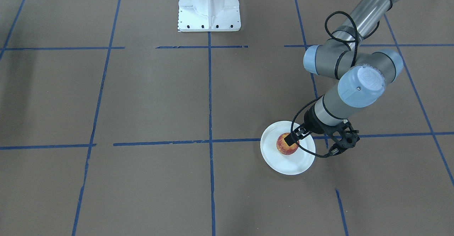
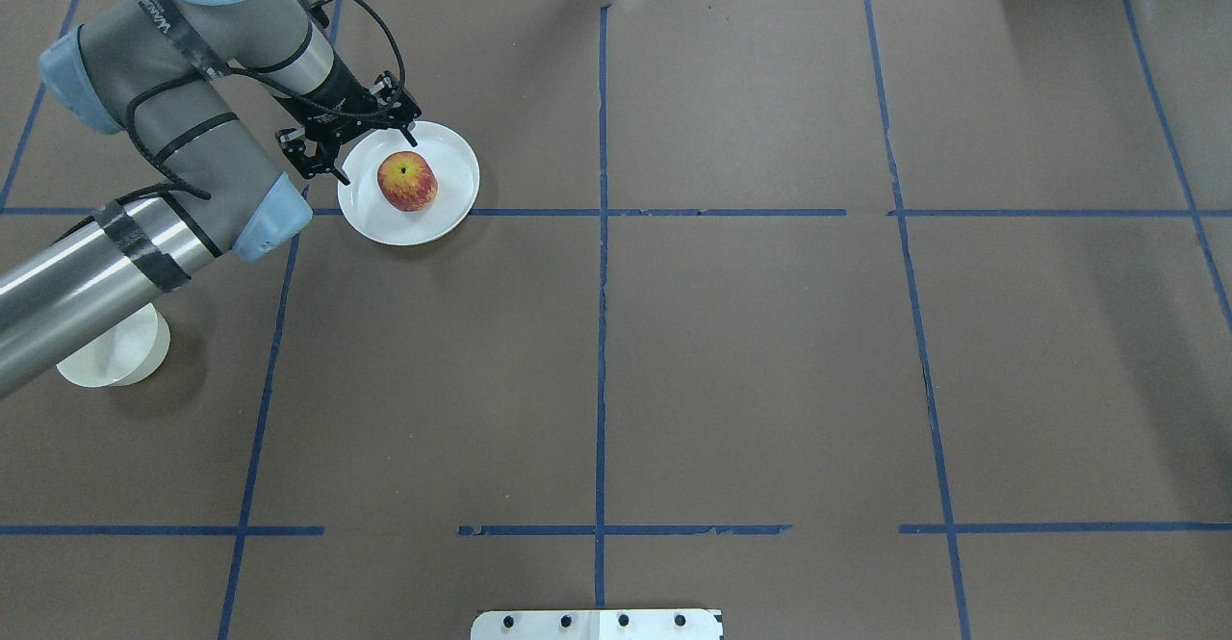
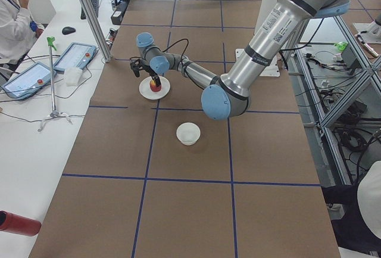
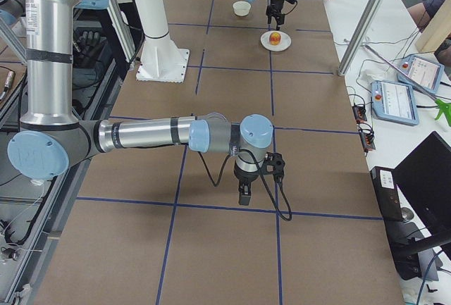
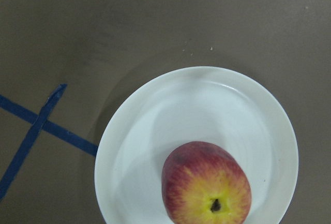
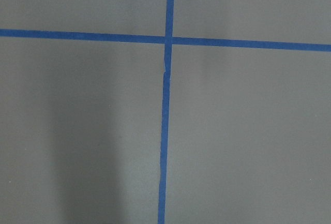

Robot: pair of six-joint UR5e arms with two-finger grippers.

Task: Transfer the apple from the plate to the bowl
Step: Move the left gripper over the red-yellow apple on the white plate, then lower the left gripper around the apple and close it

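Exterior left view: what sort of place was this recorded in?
Most likely a robotics lab workcell: a table gridded with blue tape, touchscreen pendants on the side bench, and a person in a white coat beside it.

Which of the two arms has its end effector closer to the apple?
Left. The left end effector hangs over the plate, right by the apple. The right end effector is far off, down the table, pointing at the brown surface.
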